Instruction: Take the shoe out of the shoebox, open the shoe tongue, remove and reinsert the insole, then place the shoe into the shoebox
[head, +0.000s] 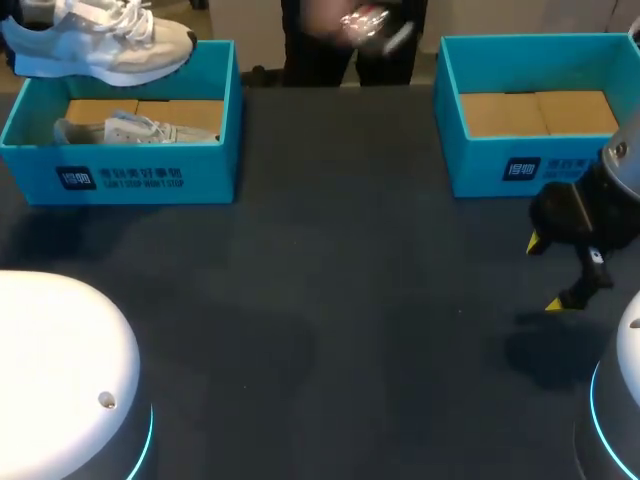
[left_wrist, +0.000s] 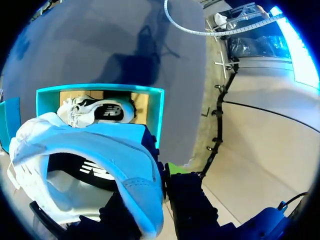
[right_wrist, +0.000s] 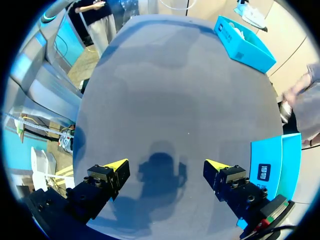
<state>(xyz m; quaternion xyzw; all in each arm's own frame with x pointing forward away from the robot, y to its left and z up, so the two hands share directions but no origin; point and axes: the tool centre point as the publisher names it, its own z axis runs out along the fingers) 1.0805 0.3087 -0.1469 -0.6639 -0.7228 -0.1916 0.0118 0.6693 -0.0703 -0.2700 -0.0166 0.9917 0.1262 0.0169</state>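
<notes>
A white and grey shoe (head: 100, 40) hangs in the air over the left teal shoebox (head: 130, 175) at the back left. In the left wrist view my left gripper (left_wrist: 162, 200) is shut on the heel collar of this shoe (left_wrist: 85, 145); its opening faces the camera. Below it, a second white shoe (left_wrist: 97, 111) lies on its side in that box (left_wrist: 160, 115), and it shows in the head view too (head: 130, 130). My right gripper (head: 547, 273) stands open above bare table at the right, holding nothing (right_wrist: 166, 165).
A second teal shoebox (head: 500, 165) with only a cardboard floor stands at the back right, just behind my right gripper and beside its finger (right_wrist: 272, 160). Dark table (head: 330, 300) spreads between the boxes. White arm bases sit at both front corners.
</notes>
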